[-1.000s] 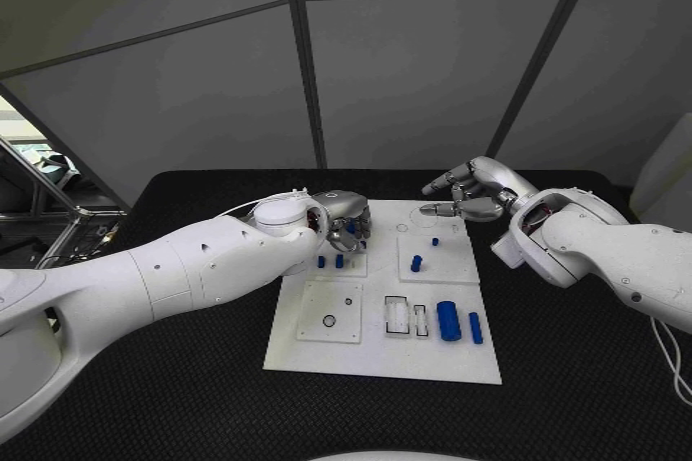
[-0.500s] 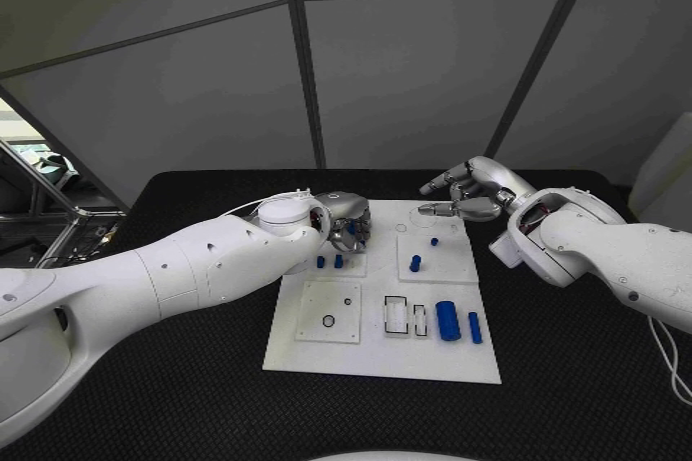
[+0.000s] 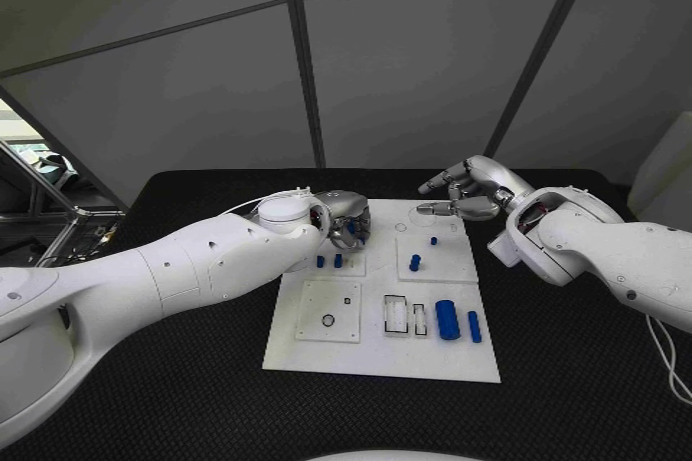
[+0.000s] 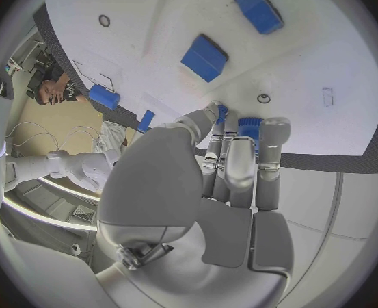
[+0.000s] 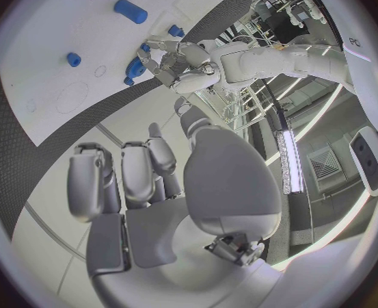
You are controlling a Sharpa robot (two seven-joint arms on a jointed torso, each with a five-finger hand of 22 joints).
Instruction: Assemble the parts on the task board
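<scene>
white flat rectangular task board (image 3: 378,356) lies at centre frame on the black textured surface (image 3: 173,381). small blue plastic parts are scattered across it. two short blue pegs (image 3: 329,262) stand on the upper left raised panel; a blue peg (image 3: 415,263) and a smaller one (image 3: 433,242) stand on the upper right panel. these look seated, though i cannot tell how deep. a fat blue cylinder (image 3: 447,319) and a thin blue bar (image 3: 475,327) lie flat at lower right of the board, just beside two empty black-outlined slots (image 3: 404,315). the lower left panel with small round holes (image 3: 329,309) holds nothing.

judgement: partly done, several pieces up, at least two loose pieces and the slots left.

left hand (image 3: 340,221) sits over the board's upper left corner. in the left wrist view its fingers (image 4: 240,159) are drawn together with a small blue ridged part (image 4: 249,124) at their tips, thumb closing on it from the side; reads as a pinch.

right hand (image 3: 464,197) hangs beyond the board's upper right edge, fingers (image 5: 120,174) apart, holding nothing.
</scene>
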